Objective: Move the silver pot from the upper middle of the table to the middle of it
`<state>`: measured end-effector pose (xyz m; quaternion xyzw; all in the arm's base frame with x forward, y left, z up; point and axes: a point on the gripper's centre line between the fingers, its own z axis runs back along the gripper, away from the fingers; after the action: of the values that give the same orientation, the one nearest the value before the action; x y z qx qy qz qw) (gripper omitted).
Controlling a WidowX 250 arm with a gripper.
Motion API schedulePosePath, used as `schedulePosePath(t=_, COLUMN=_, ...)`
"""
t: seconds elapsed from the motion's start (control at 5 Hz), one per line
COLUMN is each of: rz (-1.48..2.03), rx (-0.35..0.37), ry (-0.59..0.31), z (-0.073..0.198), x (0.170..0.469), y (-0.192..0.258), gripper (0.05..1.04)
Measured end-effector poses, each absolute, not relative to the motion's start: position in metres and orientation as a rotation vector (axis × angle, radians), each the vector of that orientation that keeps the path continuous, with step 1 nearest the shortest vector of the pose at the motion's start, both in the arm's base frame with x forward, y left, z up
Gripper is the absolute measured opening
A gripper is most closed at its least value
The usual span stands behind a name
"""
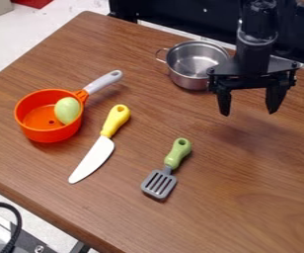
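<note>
1. Gripper [248,111]: hung over the upper right of the table [260,197], pointed down. Its two fingers are spread wide apart, with bare tabletop seen between and below the tips.
2. Silver pot [193,59]: set upright at the upper middle of the table, near the far edge. Its right side is partly covered by the gripper body in this view; whether the two are touching can't be told. One loop handle is seen on its left side.
3. Orange pan [46,134]: placed at the left of the table, upright, its light grey handle pointed up and right toward the pot. A pale green egg-shaped piece [67,109] is held inside, at the pan's right side.
4. Knife [94,159]: laid flat between pan and spatula, yellow handle pointed up, white blade angled down and left.
5. Spatula [160,184]: laid near the middle of the table, below the pot, green handle pointed up and right, grey slotted head down and left.
6. Black cable [14,217]: looped at the lower left, beyond the table edge.
</note>
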<state>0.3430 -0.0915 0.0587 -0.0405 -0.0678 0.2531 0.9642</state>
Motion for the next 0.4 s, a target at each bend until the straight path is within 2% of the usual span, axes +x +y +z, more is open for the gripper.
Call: schedulePosePath(t=0.4, rz=0.595, rx=-0.055, ry=-0.078, z=0.043, x=0.335, y=-0.08, gripper=0.999)
